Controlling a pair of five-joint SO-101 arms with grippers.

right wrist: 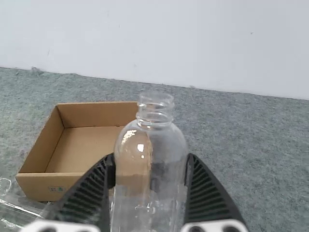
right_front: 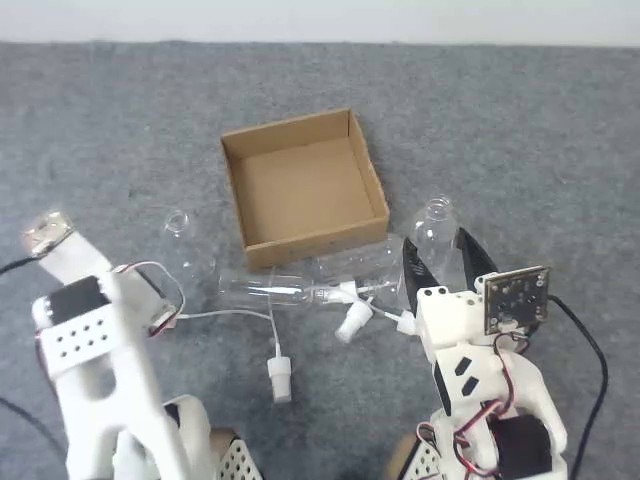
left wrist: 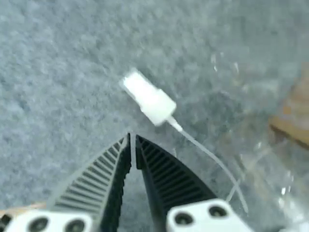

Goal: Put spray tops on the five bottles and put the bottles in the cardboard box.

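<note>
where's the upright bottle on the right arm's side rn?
High view: the upright bottle stands just right of the cardboard box's near right corner, between the right gripper's fingers.

Upright clear bottle point(right wrist: 150, 159) gripped between black fingers point(right wrist: 87, 193), cardboard box point(right wrist: 41, 145) behind

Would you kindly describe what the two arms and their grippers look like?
Both arms are white plastic. The left arm has a panel dotted with small holes; the right arm carries a small circuit board and loose red and black wires. The left gripper and right gripper each have black, ribbed, tapering fingers on white bases.
</note>
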